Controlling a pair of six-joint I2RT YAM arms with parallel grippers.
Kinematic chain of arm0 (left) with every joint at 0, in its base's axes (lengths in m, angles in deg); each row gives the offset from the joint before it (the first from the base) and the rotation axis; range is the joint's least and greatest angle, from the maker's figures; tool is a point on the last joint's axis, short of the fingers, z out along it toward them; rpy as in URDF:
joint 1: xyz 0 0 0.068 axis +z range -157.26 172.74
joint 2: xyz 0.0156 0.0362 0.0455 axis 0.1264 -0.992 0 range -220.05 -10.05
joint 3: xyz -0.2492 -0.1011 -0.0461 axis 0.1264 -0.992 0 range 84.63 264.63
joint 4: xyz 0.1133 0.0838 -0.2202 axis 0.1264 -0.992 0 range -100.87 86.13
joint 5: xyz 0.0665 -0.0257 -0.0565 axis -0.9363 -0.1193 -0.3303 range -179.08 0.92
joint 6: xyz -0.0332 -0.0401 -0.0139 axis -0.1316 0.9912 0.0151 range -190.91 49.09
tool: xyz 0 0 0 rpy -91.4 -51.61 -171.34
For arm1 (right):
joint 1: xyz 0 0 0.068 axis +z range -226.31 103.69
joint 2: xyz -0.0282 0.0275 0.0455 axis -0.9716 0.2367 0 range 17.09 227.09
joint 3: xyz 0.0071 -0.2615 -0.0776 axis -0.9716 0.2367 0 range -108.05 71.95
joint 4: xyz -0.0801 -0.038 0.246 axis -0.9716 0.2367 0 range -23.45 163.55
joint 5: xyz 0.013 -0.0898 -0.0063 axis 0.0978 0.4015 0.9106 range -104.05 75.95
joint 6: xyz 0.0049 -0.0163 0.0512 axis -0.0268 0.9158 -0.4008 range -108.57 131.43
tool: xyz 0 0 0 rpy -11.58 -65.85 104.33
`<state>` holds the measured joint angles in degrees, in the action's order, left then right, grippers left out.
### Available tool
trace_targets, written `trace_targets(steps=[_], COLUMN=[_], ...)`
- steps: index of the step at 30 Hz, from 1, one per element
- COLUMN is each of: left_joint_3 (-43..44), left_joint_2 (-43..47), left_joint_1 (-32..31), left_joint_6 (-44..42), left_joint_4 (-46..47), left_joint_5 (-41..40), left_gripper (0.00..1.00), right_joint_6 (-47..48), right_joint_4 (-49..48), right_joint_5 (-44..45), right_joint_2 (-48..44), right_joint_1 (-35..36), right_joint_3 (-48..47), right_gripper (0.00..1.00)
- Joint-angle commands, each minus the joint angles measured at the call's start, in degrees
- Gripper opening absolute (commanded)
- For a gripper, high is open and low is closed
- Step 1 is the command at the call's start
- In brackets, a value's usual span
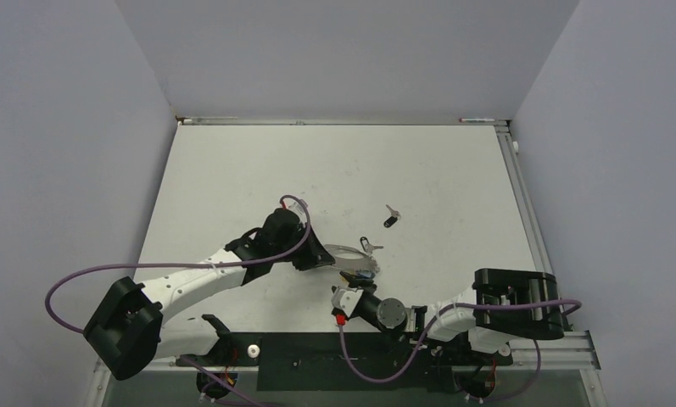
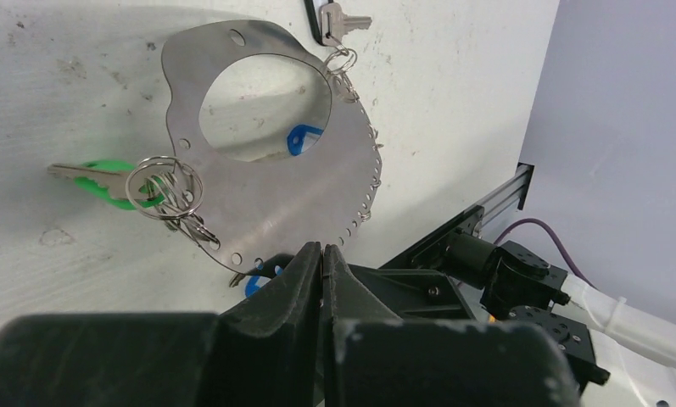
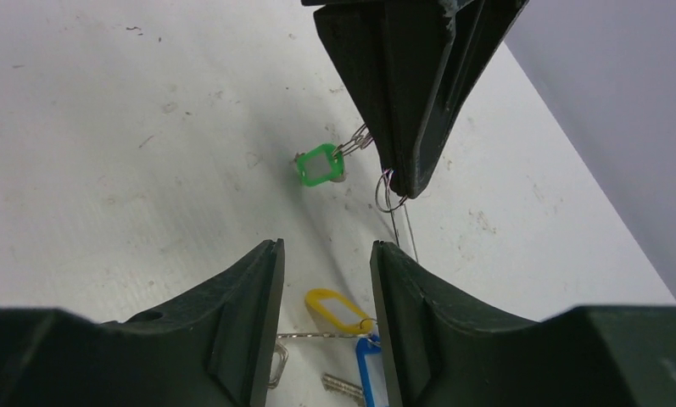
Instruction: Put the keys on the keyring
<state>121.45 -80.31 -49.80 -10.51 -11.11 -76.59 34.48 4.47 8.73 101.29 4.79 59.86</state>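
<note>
Left hand pinches keyring edge; right hand half-open, apparently empty, over yellow key tag.

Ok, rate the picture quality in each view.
Top external: even, soft light, black key tiny. Left wrist: keyring sharp, left gripper dark and soft. Right wrist: green tag sharp, right gripper blurred, unlit.

White surface, scuffed with faint dark marks. Black-headed key lies alone toward centre. Silver key with a black loop lies flat nearer the arms.
</note>
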Motion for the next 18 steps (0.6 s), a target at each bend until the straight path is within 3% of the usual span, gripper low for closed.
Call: trace_targets(steps=[1,5,18], left_joint_3=[-0.8,-2.3,-4.7], left_joint_2=[1.9,2.3,3.6], left_joint_1=[0.4,0.9,2.3], left_joint_6=[2.0,3.5,5.4], left_joint_4=[3.5,5.9,9.2], left_joint_5=[2.7,5.5,9.1], left_gripper=[0.00,0.00,0.00], right_joint_6=[5.0,6.7,11.0], right_joint_4=[-11.6,-16.4,-17.5], right_joint_5=[3.0,3.3,3.4], right_joint_2=[3.3,5.0,9.4], right_joint_1=[0.5,0.6,-0.5], right_joint_3=[0.1,0.5,-1.0], right_gripper=[0.42,0.39,0.37])
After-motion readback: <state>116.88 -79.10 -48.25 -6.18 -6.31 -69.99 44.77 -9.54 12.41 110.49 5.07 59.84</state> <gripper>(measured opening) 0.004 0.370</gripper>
